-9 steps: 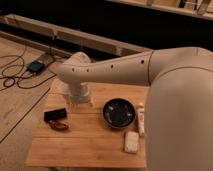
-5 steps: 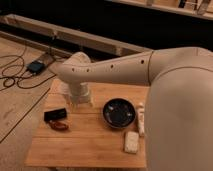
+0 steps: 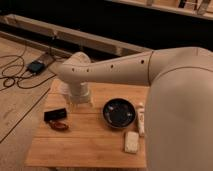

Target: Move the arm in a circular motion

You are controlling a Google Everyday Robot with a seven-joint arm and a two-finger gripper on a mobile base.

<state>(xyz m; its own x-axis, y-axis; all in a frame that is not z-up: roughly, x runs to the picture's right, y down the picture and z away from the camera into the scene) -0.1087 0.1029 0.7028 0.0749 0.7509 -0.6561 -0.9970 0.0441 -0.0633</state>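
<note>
Gripper: the gripper (image 3: 79, 102) is at the lower end of the arm's downward segment, over the back left part of the table, well above the wood; whether it is apart or together cannot be told here.
Arm: the arm (image 3: 120, 72), cream-white and thick, comes in from the right edge, runs leftward over the table's back edge, bends at a rounded elbow and drops straight down toward the gripper; a row of small dark screw holes runs along its horizontal segment.
Black box: a small black box (image 3: 55, 115) lies on the table left of and in front of the gripper, apart from it.
Reddish item: a small reddish-brown object (image 3: 60, 126) lies just in front of the black box.
Bowl: a dark round bowl (image 3: 119, 113) sits upright near the middle of the table, right of the gripper.
White stick: a slim white object (image 3: 141, 119) lies just beside the bowl's right rim.
White block: a white rectangular block (image 3: 131, 142) lies in front of the bowl, near the front edge.
Table: the table (image 3: 85, 150) is light wood.
Floor: dark cables (image 3: 15, 75) and a small dark device (image 3: 36, 66) lie on the floor to the left.
</note>
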